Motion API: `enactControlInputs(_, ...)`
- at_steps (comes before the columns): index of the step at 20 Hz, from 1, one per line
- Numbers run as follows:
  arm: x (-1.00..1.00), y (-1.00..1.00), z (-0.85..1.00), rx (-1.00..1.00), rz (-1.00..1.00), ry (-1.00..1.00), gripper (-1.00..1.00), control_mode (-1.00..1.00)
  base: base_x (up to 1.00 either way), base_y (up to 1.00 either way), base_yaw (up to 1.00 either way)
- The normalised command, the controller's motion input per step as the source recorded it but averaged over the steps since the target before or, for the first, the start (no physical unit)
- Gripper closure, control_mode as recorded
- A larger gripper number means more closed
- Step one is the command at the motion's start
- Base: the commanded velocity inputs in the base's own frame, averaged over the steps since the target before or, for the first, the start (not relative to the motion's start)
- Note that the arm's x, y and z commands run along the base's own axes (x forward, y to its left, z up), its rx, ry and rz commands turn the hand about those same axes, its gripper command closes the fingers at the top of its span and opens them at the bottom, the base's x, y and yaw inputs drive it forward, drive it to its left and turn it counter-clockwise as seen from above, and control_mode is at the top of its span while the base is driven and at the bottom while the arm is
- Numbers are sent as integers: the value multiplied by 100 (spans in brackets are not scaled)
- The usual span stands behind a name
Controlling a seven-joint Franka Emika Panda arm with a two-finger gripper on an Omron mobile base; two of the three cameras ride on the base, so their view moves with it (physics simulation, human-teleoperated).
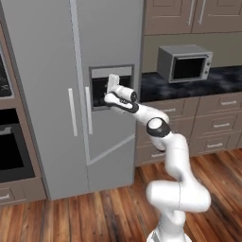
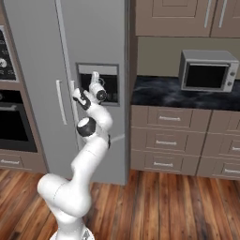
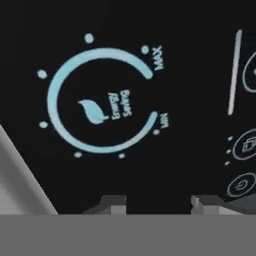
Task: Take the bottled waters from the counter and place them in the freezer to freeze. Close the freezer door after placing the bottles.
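Kitchen with a tall grey side-by-side fridge point(image 1: 47, 71) on the left and, to its right, the black marble desk point(image 1: 227, 78) over taupe drawers, carrying a silver microwave point(image 1: 184, 64). Your task thing at this moment is the freezer door point(image 1: 113, 38), the fridge's right-hand door, which stands fully shut and flush with its plain neighbour. The white arm point(image 1: 177, 156) reaches up and to the left across that door, at the height of the dark dispenser recess point(image 1: 118, 71). The pale vertical handle point(image 1: 88, 111) runs along the door's left edge, just beside the recess. Your hand point(image 1: 101, 98) sits at the recess's left side, right by the handle; its jaws are open, and the handle is not between them. The hand view looks straight at the dispenser's black control panel with a pale blue energy-saving dial point(image 3: 100, 100). The step in hand looks like opening the freezer. To do it well, get a grip on the handle first, then pull outward along the arc the door swings through, hinge on the right, rather than straight back, so the fingers do not slide off.
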Motion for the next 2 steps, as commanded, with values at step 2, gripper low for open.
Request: enactControlInputs(2, -100, 65, 0, 0, -2, 0, -100, -100, 0, 0, 0)
